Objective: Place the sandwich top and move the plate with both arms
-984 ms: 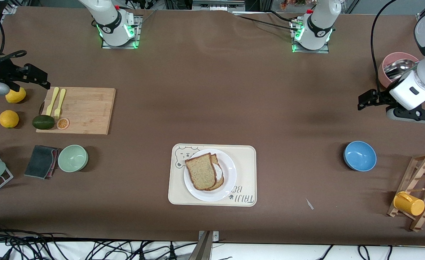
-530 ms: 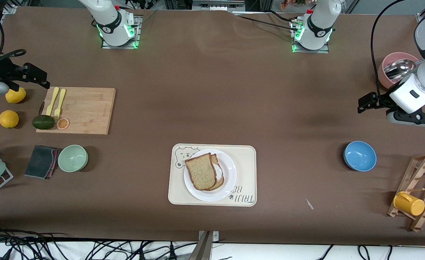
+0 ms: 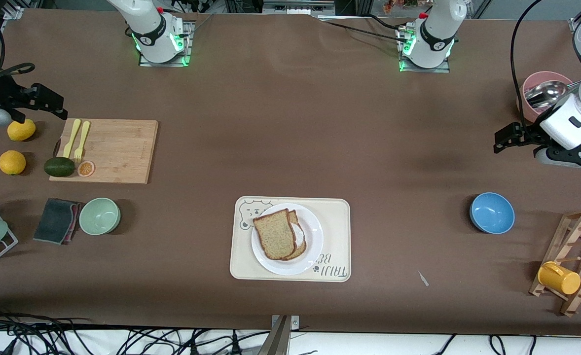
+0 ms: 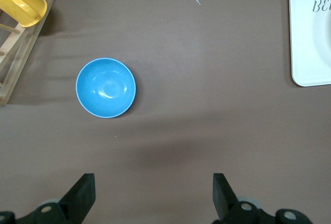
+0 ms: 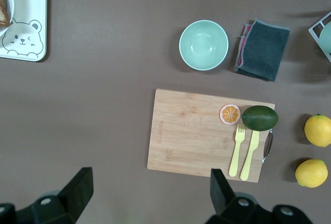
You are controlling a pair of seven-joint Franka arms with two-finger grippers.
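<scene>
Two grippers are mine, and both hang unloaded in the air with fingers spread wide. My left gripper (image 3: 498,139) is over bare brown table toward the left arm's end, near the pink bowl (image 3: 529,101) that holds a metal ladle (image 3: 545,93). In the left wrist view its black fingers (image 4: 84,193) frame bare tabletop, with the round blue bowl (image 4: 106,87) below and clear of them. My right gripper (image 3: 54,103) is over the table at the right arm's end, just beside the rectangular wooden cutting board (image 3: 118,150), with two yellow lemons (image 3: 21,129) off to one side. In the right wrist view its fingers (image 5: 77,190) stand apart over the board's edge and the bare table next to it.

The sandwich top (image 3: 273,233), a brown speckled wholegrain bread slice with a darker crust, lies on the second bread slice (image 3: 298,239), offset so that a strip of white egg (image 3: 300,234) shows at one side. This stack rests on the round white glossy plate (image 3: 313,223). The plate sits on the cream rectangular bear-print tray (image 3: 338,217), midway between the two ends of the table and near its front-camera edge. Both grippers are well apart from the plate.

On the board lie a yellow fork and knife (image 3: 77,139), a dark green avocado (image 3: 59,166) and an orange slice (image 3: 86,168). A pale green bowl (image 3: 99,216) and a folded grey cloth (image 3: 56,220) lie nearer the front camera than the board.
</scene>
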